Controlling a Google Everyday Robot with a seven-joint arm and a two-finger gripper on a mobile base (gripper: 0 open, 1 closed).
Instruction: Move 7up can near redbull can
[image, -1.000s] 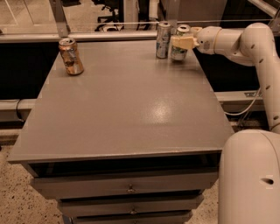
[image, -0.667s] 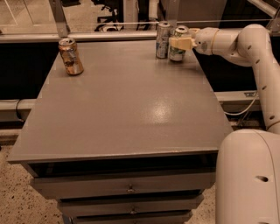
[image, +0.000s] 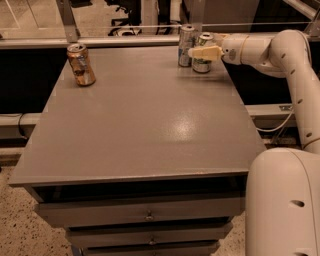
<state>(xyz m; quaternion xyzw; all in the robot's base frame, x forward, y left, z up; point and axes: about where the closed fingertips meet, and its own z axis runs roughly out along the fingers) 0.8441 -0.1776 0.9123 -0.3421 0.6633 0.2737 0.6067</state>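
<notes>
My pincer (image: 199, 50) reaches in from the right at the far right corner of the surface (image: 150, 130), set around the upper part of the 7up can (image: 202, 65). I cannot tell whether it pinches the can or sits loose, since the can hides its far side. The 7up can stands upright just right of the redbull can (image: 185, 47); whether they touch is unclear. An orange-brown can (image: 81, 65) stands far left.

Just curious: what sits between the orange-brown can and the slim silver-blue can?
Only bare table top, in the camera view. The gripper is at the 7up can, beside the redbull can.
</notes>
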